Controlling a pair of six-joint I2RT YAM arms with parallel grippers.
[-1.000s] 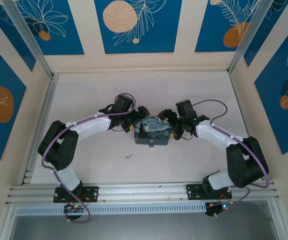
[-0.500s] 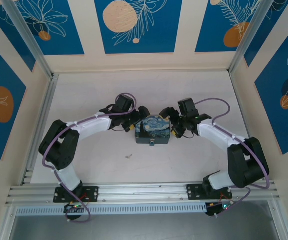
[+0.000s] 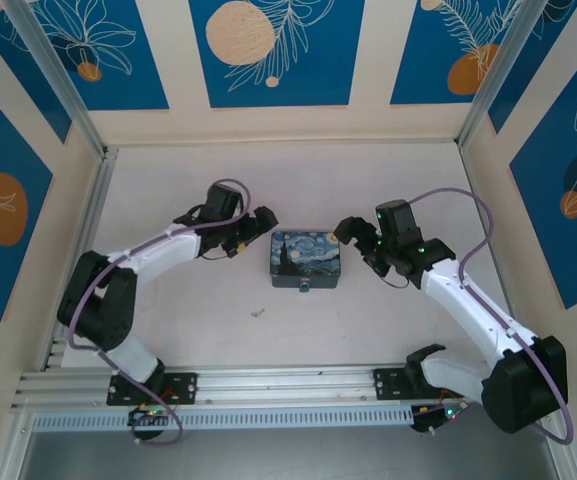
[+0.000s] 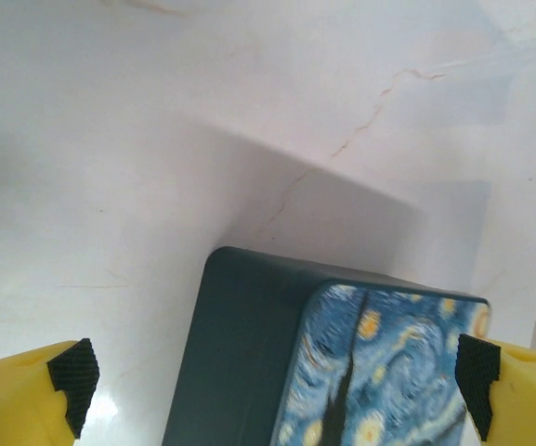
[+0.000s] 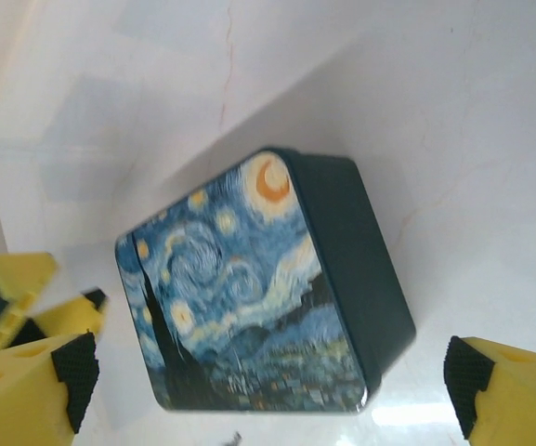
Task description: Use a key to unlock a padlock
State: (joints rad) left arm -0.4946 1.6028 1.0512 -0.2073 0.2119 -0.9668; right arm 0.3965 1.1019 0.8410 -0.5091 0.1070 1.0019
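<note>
A blue swirl-painted tin (image 3: pixel 306 260) was seen lying flat near the middle of the pale worktop (image 3: pixel 388 180), its lid facing up. A tiny dark object (image 3: pixel 305 288) was seen at the middle of the tin's near edge. It was probably the padlock, though it was too small there to be made out with certainty. The key (image 3: pixel 259 312) was seen as a small silvery sliver lying bare on the worktop, nearer the arm bases than the tin and to its left, apart from both hands.

The left hand (image 3: pixel 255 228) was held just off the tin's far left corner, with its yellow fingers (image 4: pixel 26 400) spread wide and nothing pinched between them. In its wrist view, the tin's dark side wall and a strip of the painted lid were framed between the black pads (image 4: pixel 477 370), without contact.

The right hand (image 3: pixel 360 245) was held just right of the tin, likewise spread wide and empty. In its wrist view, the whole lid (image 5: pixel 240 297) was seen between its pads (image 5: pixel 74 376).
</note>
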